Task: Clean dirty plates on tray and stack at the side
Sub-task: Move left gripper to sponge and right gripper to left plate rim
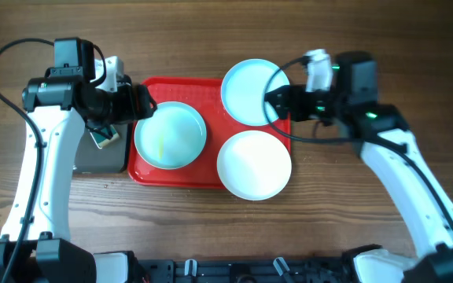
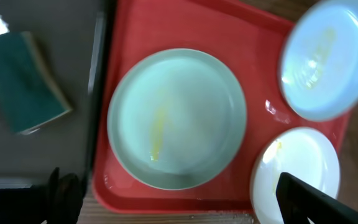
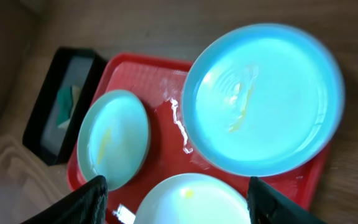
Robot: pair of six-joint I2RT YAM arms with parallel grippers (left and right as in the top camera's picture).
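Tray (image 1: 211,88): red, wet, carries three smeared plates.
Left plate (image 1: 170,134): flat at the tray's left end.
Far plate (image 1: 252,91): overhangs the far right corner.
Near plate (image 1: 254,164): overhangs the near right corner.
Left gripper (image 1: 148,103): over the tray's left edge, jaws apart, empty.
Right gripper (image 1: 271,102): beside the far plate, jaws apart, empty.
Risk: a nudge on a rim could tip or slide an overhanging plate off the tray.

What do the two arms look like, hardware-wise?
Left arm and right arm: white links, black joints, a black cable looping off each. Green light on the right arm. Black fingers.
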